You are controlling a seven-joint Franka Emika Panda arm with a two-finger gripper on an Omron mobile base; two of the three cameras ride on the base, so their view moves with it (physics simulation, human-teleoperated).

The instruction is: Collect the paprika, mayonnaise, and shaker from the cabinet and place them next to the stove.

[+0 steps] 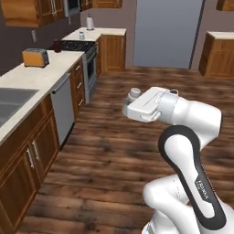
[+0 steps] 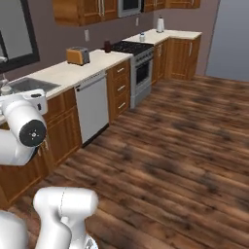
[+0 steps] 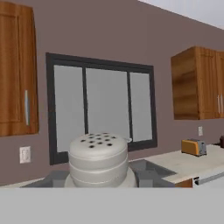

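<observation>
Shaker (image 3: 99,158) clamped between the gripper (image 3: 99,186) jaws, domed holed top upright and filling six o'clock of the hand view; seen again in the left base view as a pale knob (image 1: 134,94) at the front of the hand, carried high over the wood floor, well clear of the counter (image 1: 32,77). Held level, presumably to keep it seated during the drive. Farther off at ten o'clock, toaster (image 1: 35,57) on the counter. Beyond, near eleven o'clock, stove (image 1: 77,45) with paprika (image 1: 57,45) just beside its near edge and mayonnaise (image 1: 82,34) past its far edge, apparently already delivered. Likely only this last item left to set down there.
</observation>
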